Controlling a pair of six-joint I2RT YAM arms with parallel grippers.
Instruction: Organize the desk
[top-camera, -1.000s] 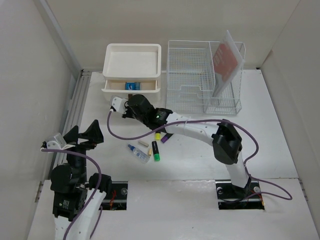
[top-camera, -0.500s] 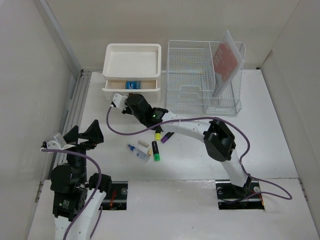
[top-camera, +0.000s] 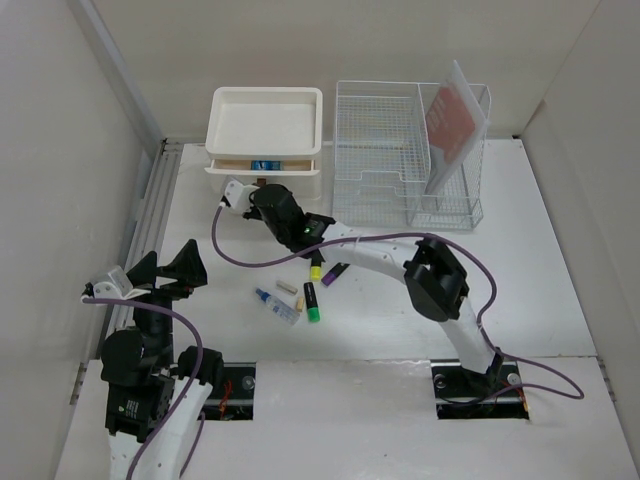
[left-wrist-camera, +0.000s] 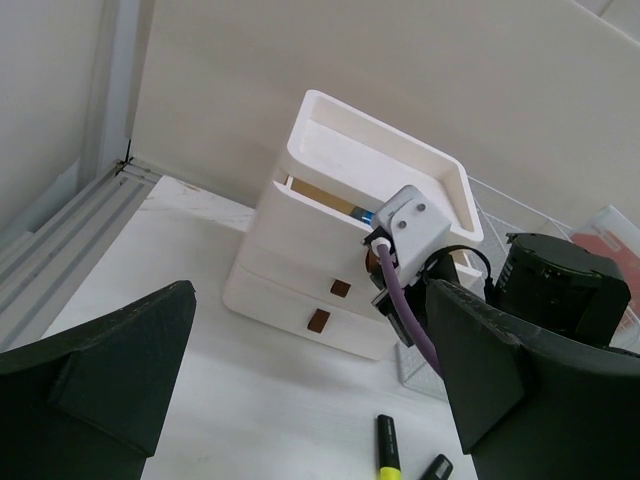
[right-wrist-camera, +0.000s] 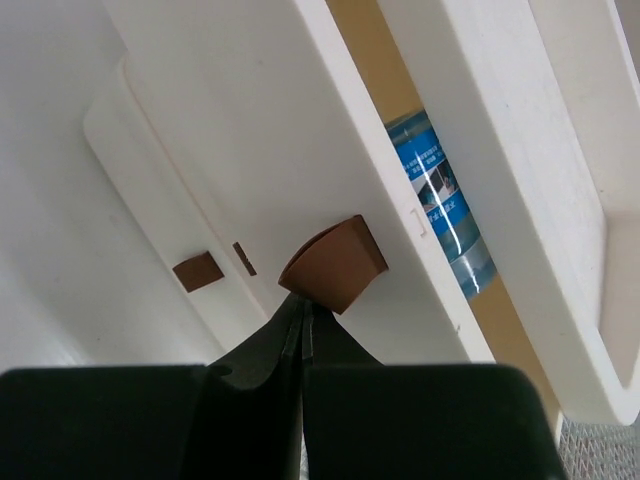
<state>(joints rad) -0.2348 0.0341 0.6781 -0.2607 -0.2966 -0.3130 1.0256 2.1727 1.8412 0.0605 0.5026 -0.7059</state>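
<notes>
The white desk (top-camera: 540, 260) holds a cream drawer box (top-camera: 265, 120) at the back. Its upper drawer (top-camera: 262, 172) stands slightly open, with a blue-labelled item (right-wrist-camera: 440, 200) inside. My right gripper (right-wrist-camera: 303, 305) is shut, and its fingertips pinch the drawer's brown handle (right-wrist-camera: 335, 265). In the top view the right gripper (top-camera: 258, 190) sits right at the drawer front. My left gripper (top-camera: 165, 267) is open and empty, raised near the desk's left front, and the left wrist view shows it (left-wrist-camera: 310, 370) facing the drawer box (left-wrist-camera: 330, 240).
A green highlighter (top-camera: 311, 303), a yellow highlighter (top-camera: 316, 270), a dark marker (top-camera: 334, 273), a small clear bottle (top-camera: 276, 305) and a cream piece (top-camera: 287, 286) lie mid-desk. A wire-mesh rack (top-camera: 400, 150) with a red booklet (top-camera: 452, 120) stands back right. A grey rail (top-camera: 150, 220) runs along the left edge.
My right gripper has moved back toward the drawer box, and the upper drawer has slid inward with it, leaving a narrower gap. The left arm has not moved.
</notes>
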